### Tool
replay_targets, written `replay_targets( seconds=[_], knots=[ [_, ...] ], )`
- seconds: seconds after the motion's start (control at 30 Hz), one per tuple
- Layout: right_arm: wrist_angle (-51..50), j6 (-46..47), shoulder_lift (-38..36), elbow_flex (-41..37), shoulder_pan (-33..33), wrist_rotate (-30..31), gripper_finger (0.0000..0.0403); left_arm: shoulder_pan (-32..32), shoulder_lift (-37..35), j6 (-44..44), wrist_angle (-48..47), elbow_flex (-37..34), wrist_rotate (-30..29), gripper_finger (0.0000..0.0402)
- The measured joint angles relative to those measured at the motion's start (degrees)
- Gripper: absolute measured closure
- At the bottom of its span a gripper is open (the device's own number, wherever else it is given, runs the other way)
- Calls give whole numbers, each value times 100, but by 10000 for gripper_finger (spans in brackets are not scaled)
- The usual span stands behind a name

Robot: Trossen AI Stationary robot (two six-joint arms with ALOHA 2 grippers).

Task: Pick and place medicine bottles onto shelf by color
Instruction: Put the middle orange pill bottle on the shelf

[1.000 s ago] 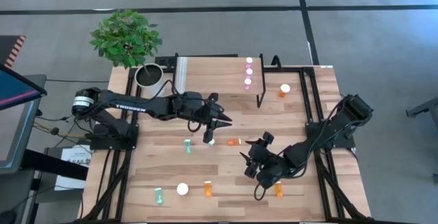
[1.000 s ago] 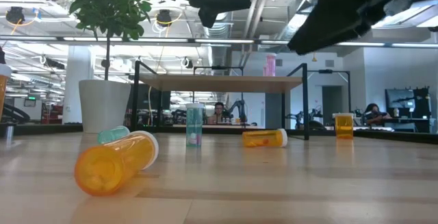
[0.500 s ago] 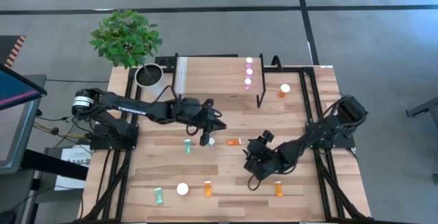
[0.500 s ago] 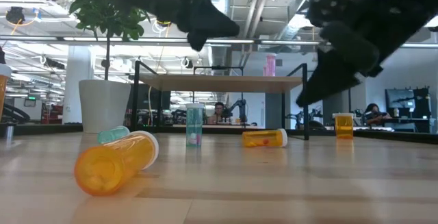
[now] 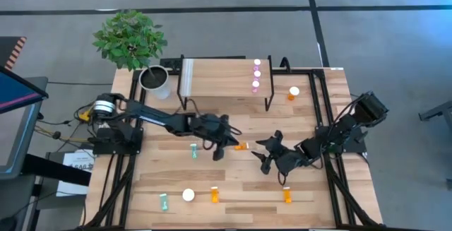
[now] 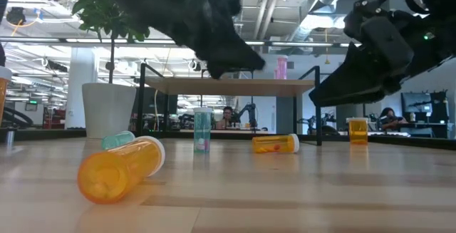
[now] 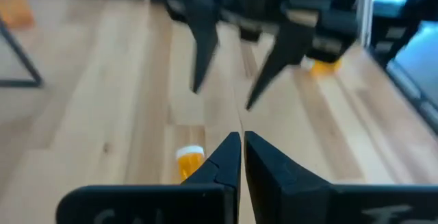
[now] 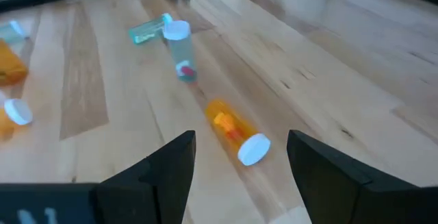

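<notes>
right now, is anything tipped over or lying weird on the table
Yes. Several medicine bottles lie on their sides instead of standing: a small orange bottle at mid-table between the two grippers, a wider orange bottle nearest the low camera, and a teal bottle near the front edge. The pink bottles stand upright on the shelf.

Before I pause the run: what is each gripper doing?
Left gripper: shut, holding nothing.
Right gripper: open, empty, lying orange bottle ahead.
</notes>
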Motion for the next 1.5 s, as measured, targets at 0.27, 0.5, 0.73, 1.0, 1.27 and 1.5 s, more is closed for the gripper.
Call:
replay_targets(
  seconds=[0.27, 0.5, 0.73, 1.0, 1.27, 1.5],
  knots=[
    [-221, -30, -89, 0, 19, 2, 148, -45, 941, 145, -2033, 1348, -562, 316],
    [-1088, 257, -644, 0, 300, 374, 148, -57, 1587, 226, -3004, 2117, -704, 207],
    [-1485, 351, -1127, 0, 691, 845, 148, -132, 1980, 218, -3311, 2426, -787, 160],
    [-1536, 354, -1165, 0, 811, 1053, 148, -136, 1981, 127, -3613, 2439, -1038, 215],
    [-1531, 354, -1165, 0, 811, 1202, 148, -134, 1977, 180, -3670, 2408, -971, 310],
    [-1480, 356, -1165, 0, 816, 1204, 148, -153, 1956, 240, -3432, 2401, -734, 341]
  ],
)
